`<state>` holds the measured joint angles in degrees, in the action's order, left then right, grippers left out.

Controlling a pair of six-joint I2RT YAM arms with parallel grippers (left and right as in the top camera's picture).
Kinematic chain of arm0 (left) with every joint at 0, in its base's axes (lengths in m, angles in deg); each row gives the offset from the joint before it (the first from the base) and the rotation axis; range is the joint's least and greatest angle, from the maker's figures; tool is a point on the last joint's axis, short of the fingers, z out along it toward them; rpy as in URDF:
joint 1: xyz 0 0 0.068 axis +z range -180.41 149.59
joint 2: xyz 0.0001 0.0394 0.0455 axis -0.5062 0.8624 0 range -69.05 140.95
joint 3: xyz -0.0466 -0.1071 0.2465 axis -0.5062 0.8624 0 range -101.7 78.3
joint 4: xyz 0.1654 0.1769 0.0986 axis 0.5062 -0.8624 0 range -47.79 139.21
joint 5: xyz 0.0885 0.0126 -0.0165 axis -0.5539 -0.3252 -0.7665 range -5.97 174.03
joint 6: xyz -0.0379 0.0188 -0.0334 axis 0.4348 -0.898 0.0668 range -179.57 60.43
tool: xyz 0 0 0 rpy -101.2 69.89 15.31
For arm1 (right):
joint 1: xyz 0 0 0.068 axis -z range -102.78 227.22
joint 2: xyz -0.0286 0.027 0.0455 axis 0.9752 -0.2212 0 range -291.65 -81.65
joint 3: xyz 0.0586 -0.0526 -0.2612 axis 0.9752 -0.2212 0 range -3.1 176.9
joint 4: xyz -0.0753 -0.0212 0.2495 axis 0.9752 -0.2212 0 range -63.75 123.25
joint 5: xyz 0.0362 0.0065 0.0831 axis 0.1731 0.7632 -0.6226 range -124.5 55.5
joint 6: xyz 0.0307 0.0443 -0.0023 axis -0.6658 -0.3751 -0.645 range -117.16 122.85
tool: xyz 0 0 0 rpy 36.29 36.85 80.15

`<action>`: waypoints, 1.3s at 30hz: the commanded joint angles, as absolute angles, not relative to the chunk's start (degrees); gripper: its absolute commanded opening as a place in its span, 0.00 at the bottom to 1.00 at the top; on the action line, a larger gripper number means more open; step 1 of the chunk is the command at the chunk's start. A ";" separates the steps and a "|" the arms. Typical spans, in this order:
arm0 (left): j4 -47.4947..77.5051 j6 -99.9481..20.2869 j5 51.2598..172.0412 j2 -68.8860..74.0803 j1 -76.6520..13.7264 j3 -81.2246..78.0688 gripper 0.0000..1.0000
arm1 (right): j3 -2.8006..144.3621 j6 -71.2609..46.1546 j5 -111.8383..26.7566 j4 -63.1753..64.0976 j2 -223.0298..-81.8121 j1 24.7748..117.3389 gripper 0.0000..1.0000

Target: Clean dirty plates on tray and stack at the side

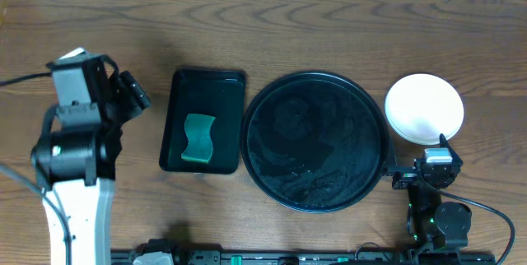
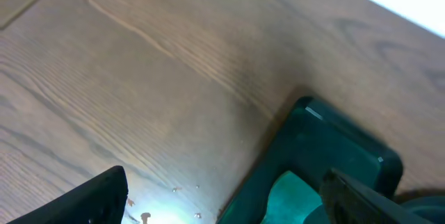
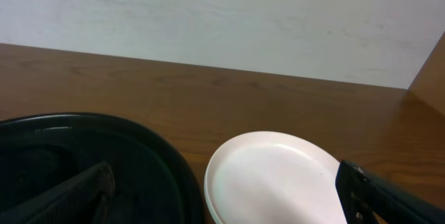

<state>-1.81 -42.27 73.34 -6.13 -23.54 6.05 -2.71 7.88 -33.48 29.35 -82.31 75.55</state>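
Plates [image 1: 424, 107] sit stacked just right of the tray [image 1: 317, 140]. Left gripper [image 2: 224, 186] and right gripper [image 3: 224, 179] both spread wide, holding nothing.

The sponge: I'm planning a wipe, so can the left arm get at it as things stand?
Probably yes: the sponge lies uncovered in the green tray, beside the left gripper, nothing between them.

Soft even light, sheen on tray [image 1: 313, 146] (wrist views blurry)

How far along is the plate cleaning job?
Done: the black tray is bare, and the plates sit stacked right of it, white one on top. In hand: nothing; both arms' jaws stand open and empty. Left: apparently nothing; the sponge rests in the green tray.
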 commanded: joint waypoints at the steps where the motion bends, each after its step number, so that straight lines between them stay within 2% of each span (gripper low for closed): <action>1: -1.97 -42.60 72.61 -8.47 -23.36 5.81 0.89 | -2.80 8.50 -33.92 29.13 -81.94 74.87 0.99; 30: -3.89 -40.52 72.02 -24.36 -24.76 11.97 0.89 | -2.80 8.50 -33.92 29.13 -81.94 74.87 0.99; 35: 1.42 -36.65 72.55 -28.71 -24.76 14.68 0.89 | -2.80 8.50 -33.92 29.13 -81.94 74.87 0.99; 39: 12.48 -36.32 76.22 -33.06 -24.76 19.89 0.89 | -2.80 8.50 -33.92 29.13 -81.94 74.87 0.99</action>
